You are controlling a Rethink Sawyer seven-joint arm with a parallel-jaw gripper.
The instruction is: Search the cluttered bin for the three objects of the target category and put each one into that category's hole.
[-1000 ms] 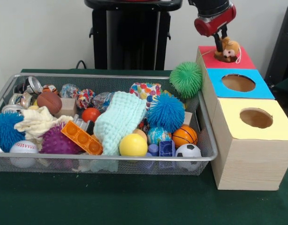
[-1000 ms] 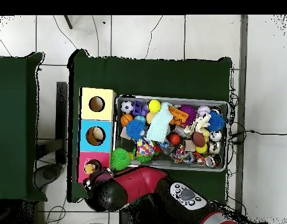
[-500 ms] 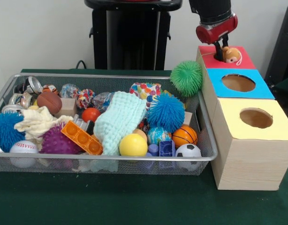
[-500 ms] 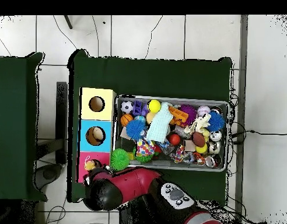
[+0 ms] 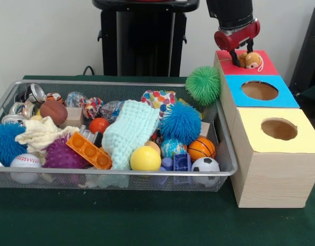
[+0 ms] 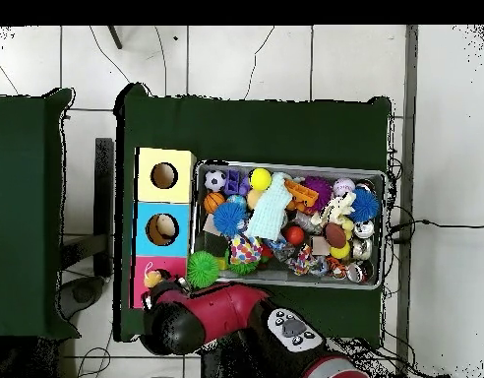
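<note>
Three holes run up the right side of the front view, one in each coloured top of the wooden box: the yellow top at lower right, the blue top behind it, and the red top at upper right. To their left, filling the lower left and middle of the frame, stands the wire bin, crowded with toys: a yellow ball, a small soccer ball and a basketball along its near edge, an orange building block and a pale green cloth in the middle, and a blue spiky ball beyond them. A green spiky ball perches on the bin's far right corner, just beside the box. At upper right the gripper reaches down onto the red top, placed there, it seems, to deliver a catch to that hole. The small stuffed animal, tan and orange, lies on the red top at the hole, touching the right side of the fingers rather than sitting squarely between them. The jaws look spread, so the toy appears released and resting, though it has not visibly dropped inside. In the overhead view the arm covers most of the red top at lower left, so the hole itself cannot be checked there.
</note>
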